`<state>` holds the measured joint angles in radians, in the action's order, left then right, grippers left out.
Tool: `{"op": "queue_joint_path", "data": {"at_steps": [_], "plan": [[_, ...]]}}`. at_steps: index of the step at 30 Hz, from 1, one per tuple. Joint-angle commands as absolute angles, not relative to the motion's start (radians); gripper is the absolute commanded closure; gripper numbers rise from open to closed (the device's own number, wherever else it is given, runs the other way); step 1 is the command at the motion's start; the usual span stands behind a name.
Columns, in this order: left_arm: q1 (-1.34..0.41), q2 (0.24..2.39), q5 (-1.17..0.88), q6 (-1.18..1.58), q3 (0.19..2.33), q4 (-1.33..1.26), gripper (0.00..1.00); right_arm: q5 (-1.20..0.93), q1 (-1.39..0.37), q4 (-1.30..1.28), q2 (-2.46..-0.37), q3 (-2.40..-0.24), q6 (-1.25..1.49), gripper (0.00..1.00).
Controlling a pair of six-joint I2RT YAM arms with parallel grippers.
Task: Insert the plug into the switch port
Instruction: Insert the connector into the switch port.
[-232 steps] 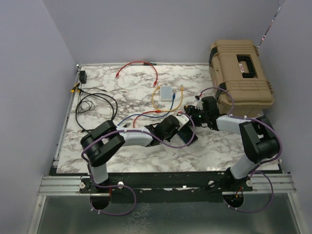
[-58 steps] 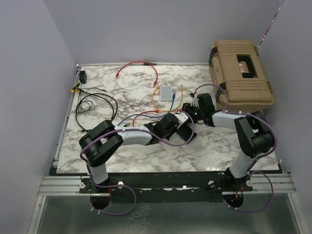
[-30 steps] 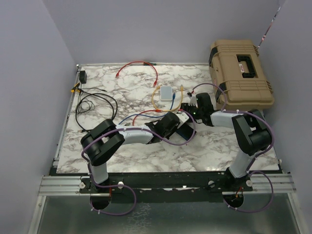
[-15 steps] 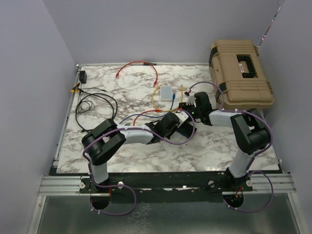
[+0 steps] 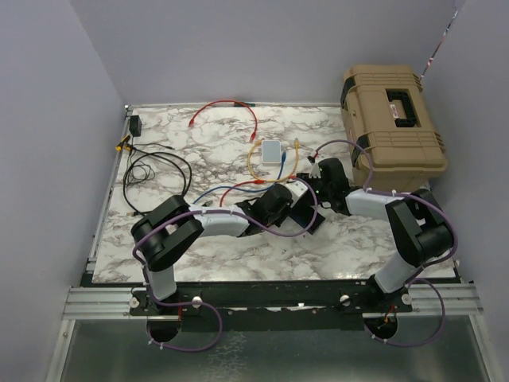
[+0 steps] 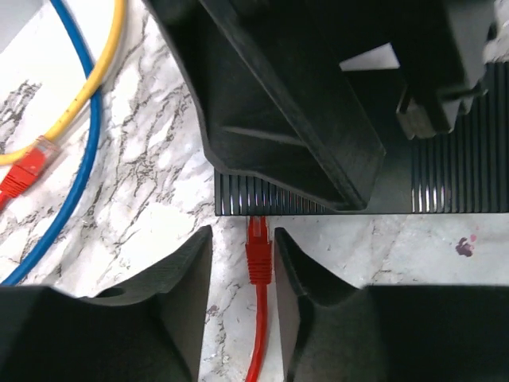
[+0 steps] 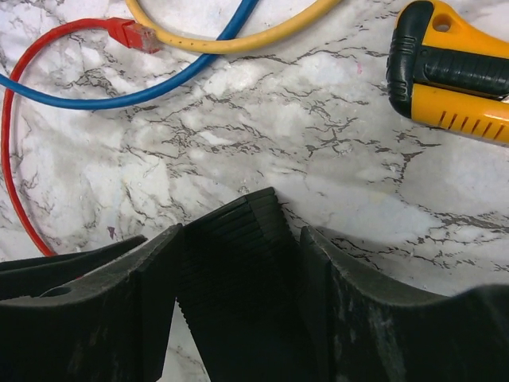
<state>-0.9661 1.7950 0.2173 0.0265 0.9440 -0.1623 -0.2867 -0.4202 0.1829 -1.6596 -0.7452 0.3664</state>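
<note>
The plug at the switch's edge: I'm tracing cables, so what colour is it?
Red, on a red cable; the plug shows best in the left wrist view, at the switch.
</note>
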Motion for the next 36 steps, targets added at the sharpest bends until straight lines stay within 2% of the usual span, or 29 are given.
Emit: {"op": "queue_joint_path", "data": {"at_steps": [1, 4, 6, 12, 19, 24, 36], "plan": [[-0.966, 1.718, 0.191, 0.053, 0.965, -0.141, 0.59, -0.215, -0.412, 0.065, -1.671, -0.712, 0.371, 0.38], [-0.966, 1.681, 0.177, 0.048, 0.939, -0.124, 0.47, -0.210, -0.406, 0.050, -1.676, -0.723, 0.368, 0.38], [-0.966, 1.645, 0.174, 0.064, 0.907, -0.127, 0.43, -0.214, -0.403, 0.040, -1.677, -0.734, 0.365, 0.38], [-0.969, 1.604, 0.107, 0.170, 0.830, -0.127, 0.42, -0.240, -0.395, 0.046, -1.688, -0.744, 0.376, 0.37], [-0.986, 1.600, 0.145, 0.201, 0.777, -0.109, 0.42, -0.248, -0.396, 0.056, -1.657, -0.734, 0.387, 0.36], [-0.992, 1.631, 0.167, 0.182, 0.784, -0.118, 0.46, -0.268, -0.396, 0.071, -1.669, -0.730, 0.398, 0.37], [-0.991, 1.743, 0.197, 0.108, 0.834, -0.165, 0.67, -0.300, -0.396, 0.046, -1.705, -0.748, 0.409, 0.37]]}}
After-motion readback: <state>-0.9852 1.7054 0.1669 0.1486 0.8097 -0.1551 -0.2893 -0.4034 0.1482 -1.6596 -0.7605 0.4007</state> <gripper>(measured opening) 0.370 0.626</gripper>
